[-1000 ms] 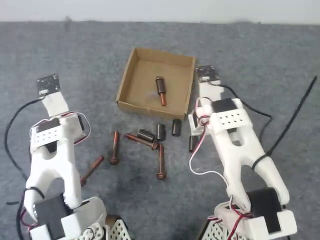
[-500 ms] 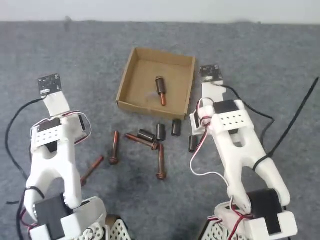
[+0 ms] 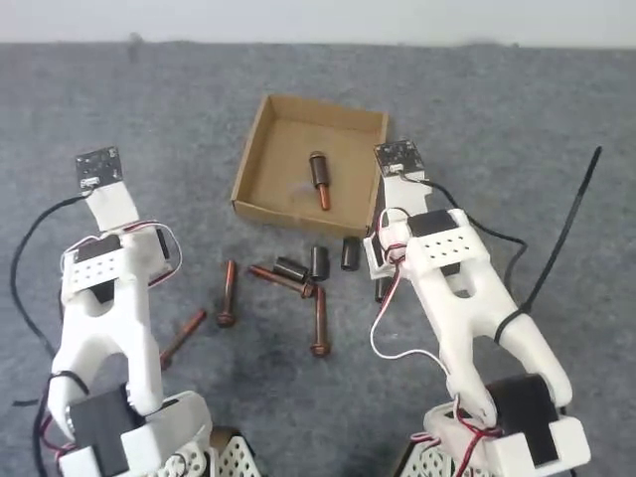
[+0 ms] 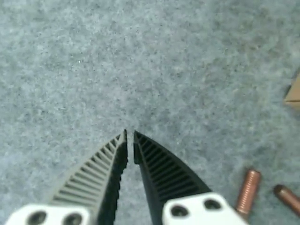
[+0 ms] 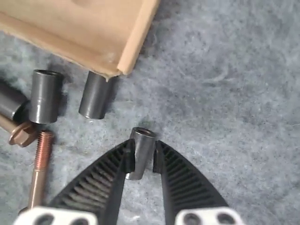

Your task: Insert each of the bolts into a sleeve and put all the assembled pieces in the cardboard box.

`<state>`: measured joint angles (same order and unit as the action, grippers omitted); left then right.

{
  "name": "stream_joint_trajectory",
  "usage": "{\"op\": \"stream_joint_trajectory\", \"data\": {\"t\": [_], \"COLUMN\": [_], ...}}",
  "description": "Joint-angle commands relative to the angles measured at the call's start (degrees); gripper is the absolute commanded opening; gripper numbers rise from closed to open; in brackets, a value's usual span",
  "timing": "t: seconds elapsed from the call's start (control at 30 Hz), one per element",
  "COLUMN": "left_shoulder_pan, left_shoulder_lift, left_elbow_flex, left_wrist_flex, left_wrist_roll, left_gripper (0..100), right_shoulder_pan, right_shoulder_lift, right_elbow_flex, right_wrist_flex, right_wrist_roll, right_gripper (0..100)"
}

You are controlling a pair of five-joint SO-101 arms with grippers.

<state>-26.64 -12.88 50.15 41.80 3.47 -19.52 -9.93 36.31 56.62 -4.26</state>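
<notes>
As seen from above: one shallow brown cardboard box [image 3: 283,149] on the grey carpeted counter [image 3: 517,119], holding one assembled piece [image 3: 319,181], a copper bolt pushed through a dark sleeve. Loose on the counter nearer the arms, four bare copper-coloured bolts: first bolt [image 3: 229,292] lying alone, second bolt [image 3: 185,332] just beside the white left arm [image 3: 104,298], third bolt [image 3: 319,320] pointing toward the box, fourth bolt [image 3: 276,277] slanted. Four short dark metal sleeves as well: first sleeve [image 3: 290,267] touching the slanted bolt, second sleeve [image 3: 319,261] and third sleeve [image 3: 350,252] near the box's near wall, fourth sleeve [image 3: 379,289] half hidden under the white right arm [image 3: 457,288]. From up here, cannot tell how either tool stands.

From the left wrist: left tool [image 4: 130,135] over bare counter, ribbed fingers together but for a thin slit, nothing between them. Two bolt ends [image 4: 247,190] [image 4: 286,197] at the picture's edge, plus a sliver of the box [image 4: 294,91], all apart from the tool.

From the right wrist, detail hidden from overhead: right tool [image 5: 143,144] opening over the fourth sleeve [image 5: 139,161], one finger to each side, open bore toward the box corner [image 5: 126,51]. Two other sleeves [image 5: 45,96] [image 5: 97,95] side by side just outside that corner, another cut off by the edge. Beside them a threaded bolt shaft [image 5: 40,159] and a hex bolt head [image 5: 21,133].
</notes>
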Motion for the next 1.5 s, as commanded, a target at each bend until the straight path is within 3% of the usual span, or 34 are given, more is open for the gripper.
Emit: {"op": "stream_joint_trajectory", "data": {"t": [0.0, 0.7, 1.1, 1.27, 1.47], "left_shoulder_pan": [0.1, 0.3, 0.1, 0.1, 0.1], "left_shoulder_lift": [-3.1, -3.1, -3.1, -3.1, -3.1], "left_elbow_flex": [-0.2, -0.2, -0.2, -0.2, -0.2], "left_wrist_flex": [-1.4, -1.5, -1.4, -1.3, -1.3], "left_wrist_roll": [-0.4, -0.4, -0.4, -0.4, -0.4], "left_gripper": [3, 3, 3, 3, 3], "right_shoulder_pan": [-1.4, -3.0, -2.7, -1.2, 1.5], "right_shoulder_lift": [1.1, 12.5, 12.9, 12.8, 12.8], "right_elbow_flex": [-0.4, -2.9, -3.8, -4.8, -5.5], "right_wrist_flex": [-0.3, -1.6, -1.1, -1.1, 0.0], "right_wrist_roll": [-0.8, -7.5, -7.2, -7.1, -7.0], "right_gripper": [14.7, 16.6, 16.3, 0.3, 0.6]}}
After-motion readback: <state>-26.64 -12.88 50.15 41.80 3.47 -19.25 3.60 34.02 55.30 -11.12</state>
